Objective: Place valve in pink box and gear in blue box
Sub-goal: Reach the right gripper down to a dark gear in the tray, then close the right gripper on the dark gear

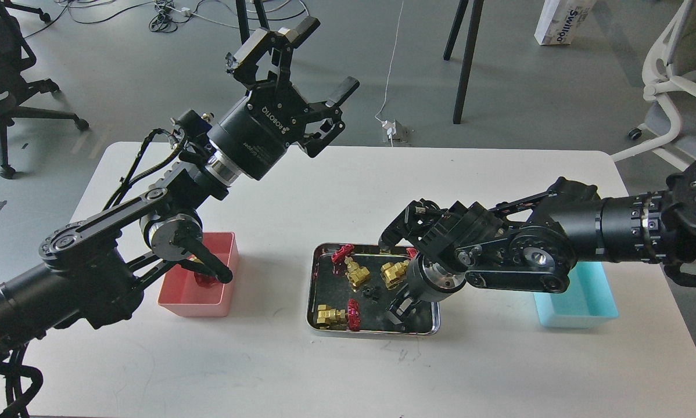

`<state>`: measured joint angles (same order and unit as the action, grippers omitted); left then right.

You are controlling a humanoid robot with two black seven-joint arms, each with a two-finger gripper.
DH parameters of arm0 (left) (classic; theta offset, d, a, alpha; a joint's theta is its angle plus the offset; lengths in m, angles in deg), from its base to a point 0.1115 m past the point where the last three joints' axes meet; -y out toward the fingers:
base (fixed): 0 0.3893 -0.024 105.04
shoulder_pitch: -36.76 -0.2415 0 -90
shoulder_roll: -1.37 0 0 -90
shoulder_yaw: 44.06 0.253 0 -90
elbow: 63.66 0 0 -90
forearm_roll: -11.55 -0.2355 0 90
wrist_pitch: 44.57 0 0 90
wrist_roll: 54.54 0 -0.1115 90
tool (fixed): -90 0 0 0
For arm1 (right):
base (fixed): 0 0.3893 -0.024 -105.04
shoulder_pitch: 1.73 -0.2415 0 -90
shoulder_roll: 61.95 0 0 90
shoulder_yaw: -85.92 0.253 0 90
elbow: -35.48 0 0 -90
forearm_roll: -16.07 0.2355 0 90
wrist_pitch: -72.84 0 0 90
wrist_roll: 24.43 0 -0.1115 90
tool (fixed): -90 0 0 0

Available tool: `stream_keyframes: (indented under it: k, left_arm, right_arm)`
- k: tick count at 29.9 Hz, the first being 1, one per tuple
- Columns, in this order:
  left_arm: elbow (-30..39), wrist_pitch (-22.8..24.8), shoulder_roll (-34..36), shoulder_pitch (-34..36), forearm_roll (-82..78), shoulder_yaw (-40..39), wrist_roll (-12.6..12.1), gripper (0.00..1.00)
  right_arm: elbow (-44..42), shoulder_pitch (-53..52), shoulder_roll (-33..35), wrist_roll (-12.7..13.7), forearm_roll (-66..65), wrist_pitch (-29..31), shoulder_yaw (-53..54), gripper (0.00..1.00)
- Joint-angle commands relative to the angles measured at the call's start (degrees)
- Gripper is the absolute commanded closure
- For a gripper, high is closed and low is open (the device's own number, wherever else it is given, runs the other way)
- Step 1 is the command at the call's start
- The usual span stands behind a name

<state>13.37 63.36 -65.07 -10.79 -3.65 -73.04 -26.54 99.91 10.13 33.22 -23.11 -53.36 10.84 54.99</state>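
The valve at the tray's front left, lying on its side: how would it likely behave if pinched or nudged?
The valve looks like solid brass, so probably stiff and heavy for its size. Its round red handwheel may let it pivot or roll on the shiny steel tray, which probably offers little friction.

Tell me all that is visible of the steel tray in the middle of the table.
The steel tray is a shallow, shiny rectangle with rounded corners and a dark, reflective floor. It lies flat on the white table, between the pink box and the blue box, touching neither. Three brass valves with red handwheels and small black parts lie in it. The right arm covers its right part.
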Motion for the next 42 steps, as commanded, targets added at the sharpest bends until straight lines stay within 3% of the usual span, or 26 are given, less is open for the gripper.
stream_keyframes:
  k: [1, 20, 27, 42]
  left_arm:
    - [-0.57, 0.00, -0.01, -0.35, -0.01, 0.07, 0.00, 0.08]
    - [-1.37, 0.00, -0.88, -1.05, -0.01, 0.59, 0.00, 0.06]
    - [-1.54, 0.00, -0.88, -1.14, -0.01, 0.59, 0.00, 0.06]
    - [-1.72, 0.00, -1.94, -1.93, -1.94, 0.59, 0.00, 0.06]
  right_arm:
    - [-2.11, 1.32, -0.68, 0.00, 0.00, 0.00, -0.02, 0.41]
    - [-5.98, 4.05, -2.97, 0.08, 0.17, 0.00, 0.07, 0.49]
    - [-6.07, 4.14, -3.76, 0.08, 0.17, 0.00, 0.07, 0.63]
    - [-6.07, 4.22, -3.76, 0.08, 0.26, 0.00, -0.01, 0.73]
